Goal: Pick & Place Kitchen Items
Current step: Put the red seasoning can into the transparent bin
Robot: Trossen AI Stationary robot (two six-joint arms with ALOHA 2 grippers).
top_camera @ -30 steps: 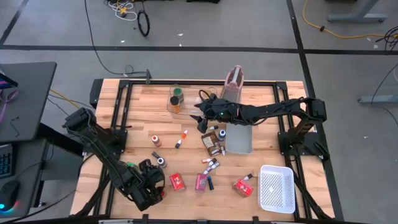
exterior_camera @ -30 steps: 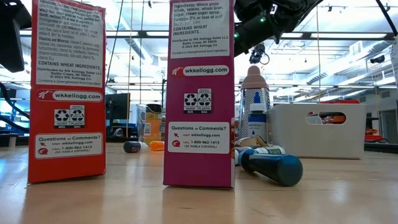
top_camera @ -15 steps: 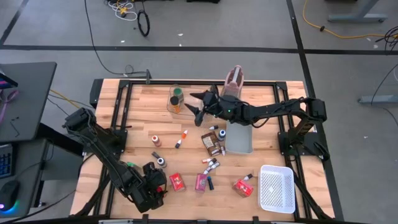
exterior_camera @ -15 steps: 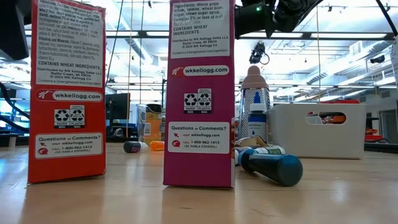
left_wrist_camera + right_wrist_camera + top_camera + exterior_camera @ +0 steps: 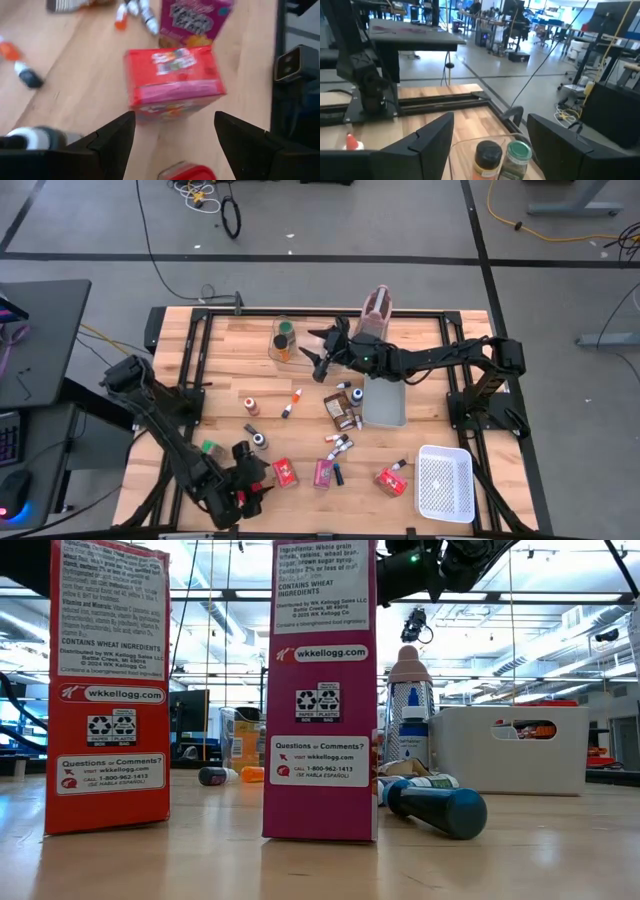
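Left claw gapes empty at the table's near edge, reaching; next, close on the red packet. Right claw open, empty.

The high view looks straight down on the table; the low view sits just before the red packet, which the left wrist view, somewhat blurred, shares.

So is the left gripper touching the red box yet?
Apart. In the left wrist view the left gripper has open fingers framing the red box, with bare tabletop between them and it.
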